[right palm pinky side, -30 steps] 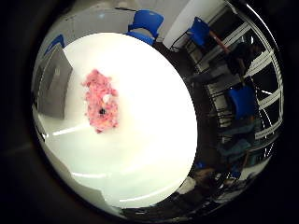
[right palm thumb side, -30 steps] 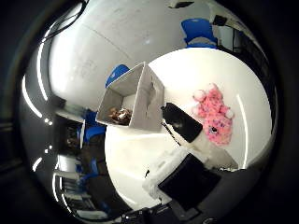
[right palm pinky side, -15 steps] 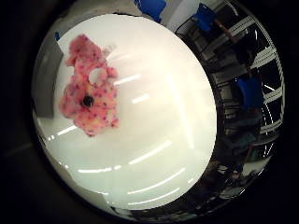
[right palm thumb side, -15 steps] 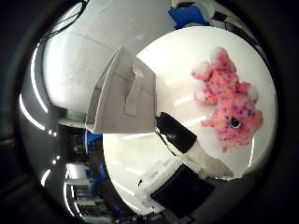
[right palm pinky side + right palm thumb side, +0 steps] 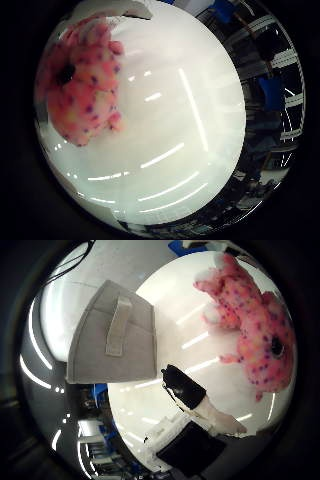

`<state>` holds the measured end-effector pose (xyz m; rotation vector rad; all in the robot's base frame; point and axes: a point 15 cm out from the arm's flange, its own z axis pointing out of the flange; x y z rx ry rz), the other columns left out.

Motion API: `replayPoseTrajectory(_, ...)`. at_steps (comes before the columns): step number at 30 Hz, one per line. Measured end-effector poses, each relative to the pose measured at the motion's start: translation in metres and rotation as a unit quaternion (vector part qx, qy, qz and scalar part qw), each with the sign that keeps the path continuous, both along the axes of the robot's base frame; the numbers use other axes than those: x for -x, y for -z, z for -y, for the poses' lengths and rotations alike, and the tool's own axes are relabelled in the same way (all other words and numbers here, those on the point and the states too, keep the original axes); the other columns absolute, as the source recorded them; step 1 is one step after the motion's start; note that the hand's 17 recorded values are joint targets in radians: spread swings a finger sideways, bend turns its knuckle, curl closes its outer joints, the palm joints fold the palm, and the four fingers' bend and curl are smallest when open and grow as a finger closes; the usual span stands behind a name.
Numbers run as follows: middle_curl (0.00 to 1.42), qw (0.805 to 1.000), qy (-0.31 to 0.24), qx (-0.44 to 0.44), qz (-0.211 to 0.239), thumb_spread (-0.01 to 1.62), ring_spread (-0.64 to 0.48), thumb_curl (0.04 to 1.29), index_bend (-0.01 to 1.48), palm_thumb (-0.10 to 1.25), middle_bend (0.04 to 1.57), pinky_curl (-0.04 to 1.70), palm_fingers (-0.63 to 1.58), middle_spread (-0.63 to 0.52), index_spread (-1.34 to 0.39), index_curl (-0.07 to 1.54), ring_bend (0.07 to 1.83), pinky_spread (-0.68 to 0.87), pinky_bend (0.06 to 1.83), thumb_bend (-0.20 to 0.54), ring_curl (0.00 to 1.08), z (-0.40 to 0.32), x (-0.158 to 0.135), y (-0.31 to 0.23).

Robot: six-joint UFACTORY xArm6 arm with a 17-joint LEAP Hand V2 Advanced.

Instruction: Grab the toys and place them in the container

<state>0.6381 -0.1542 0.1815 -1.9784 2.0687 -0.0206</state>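
The grey fabric container [image 5: 112, 337] stands at the bench [image 5: 170, 150] edge, and beside it my hand [image 5: 192, 412] reaches out with straight fingers, holding nothing. The pink spotted plush toy [image 5: 257, 337] lies on the bench close under my palm. It looks light, soft and squashy; I'd close around its plump body.

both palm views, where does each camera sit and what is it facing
Little finger side palm view: on the palm's little-finger edge, facing the white table with the pink plush toy close by; none of the hand shows.
Thumb side palm view: on the palm's thumb edge, facing the same toy, the grey fabric container standing on the table, and one of the hand's own fingers, black-tipped and reaching out straight.
Shared: the toy lying on the table.
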Motion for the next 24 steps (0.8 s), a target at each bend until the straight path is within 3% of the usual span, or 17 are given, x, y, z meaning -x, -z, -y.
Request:
replayPoseTrajectory(2,0.34,1.000,0.001,-0.002,-0.005,1.16,0.18,0.35,0.15,0.55,0.38,0.13,0.40,0.02,-0.35,0.28,0.80,0.53,0.86,-0.016,0.17,0.002,0.002,0.003)
replayPoseTrajectory(5,0.36,1.000,0.001,-0.006,-0.015,1.14,0.04,0.35,0.13,0.60,0.46,0.11,0.52,-0.05,-0.35,0.25,0.97,0.35,0.91,-0.013,0.21,0.002,0.008,0.006)
replayPoseTrajectory(9,0.42,1.000,-0.001,-0.011,-0.027,1.13,-0.17,0.37,0.11,0.69,0.66,0.13,0.87,-0.15,-0.36,0.19,1.17,-0.12,1.15,-0.007,0.29,0.001,0.014,0.008)
replayPoseTrajectory(12,0.49,1.000,-0.002,-0.010,-0.030,1.11,-0.23,0.39,0.19,0.76,0.81,0.19,1.15,-0.20,-0.34,0.21,1.19,-0.44,1.19,-0.010,0.34,0.001,0.016,0.006)
replayPoseTrajectory(14,0.53,1.000,-0.003,-0.010,-0.030,1.09,-0.23,0.41,0.30,0.80,0.91,0.21,1.29,-0.18,-0.34,0.27,1.19,-0.47,1.16,-0.008,0.37,0.001,0.017,0.004)
replayPoseTrajectory(16,0.57,1.000,-0.001,-0.010,-0.028,1.05,-0.22,0.44,0.52,0.83,1.03,0.26,1.37,-0.16,-0.33,0.38,1.21,-0.43,1.21,-0.013,0.40,0.002,0.016,0.001)
replayPoseTrajectory(20,0.63,1.000,0.010,-0.011,-0.025,1.02,-0.20,0.49,0.88,0.95,1.17,0.37,1.31,-0.16,-0.29,0.56,1.35,-0.30,1.37,-0.003,0.48,0.005,0.017,-0.005)
replayPoseTrajectory(24,0.67,1.000,0.019,-0.017,-0.018,1.00,-0.19,0.55,1.03,1.05,1.29,0.45,1.21,-0.13,-0.25,0.66,1.44,-0.22,1.45,-0.005,0.54,0.003,0.020,-0.029)
